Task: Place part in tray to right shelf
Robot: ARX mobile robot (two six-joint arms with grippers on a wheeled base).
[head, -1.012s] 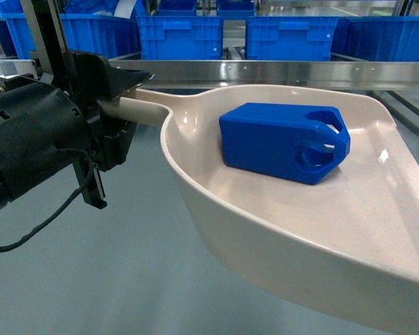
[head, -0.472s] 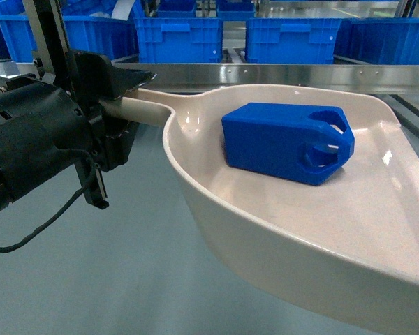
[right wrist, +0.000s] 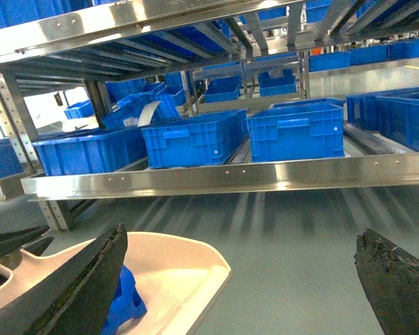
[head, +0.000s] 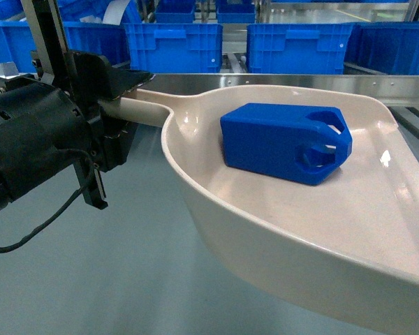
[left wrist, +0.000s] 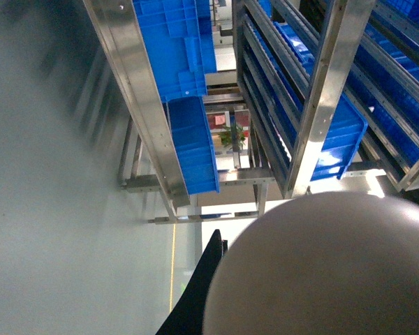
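Carrying the part (head: 285,142) inside the tray (head: 216,230), resting against the raised rim so nothing slides off. Left end effector (head: 119,94) clenching the tray's handle (head: 143,110), holding the scoop roughly level, lip pointing right and back toward the robot. Right end effector (right wrist: 241,279) hanging released, jaws spread wide, grasping nothing, facing the blue crates (right wrist: 195,136).

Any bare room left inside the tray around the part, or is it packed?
Bare floor in the tray from the part toward its near rim and the open lip on the right. Tight only behind the part, near the far rim. The left gripper occupies the handle end.
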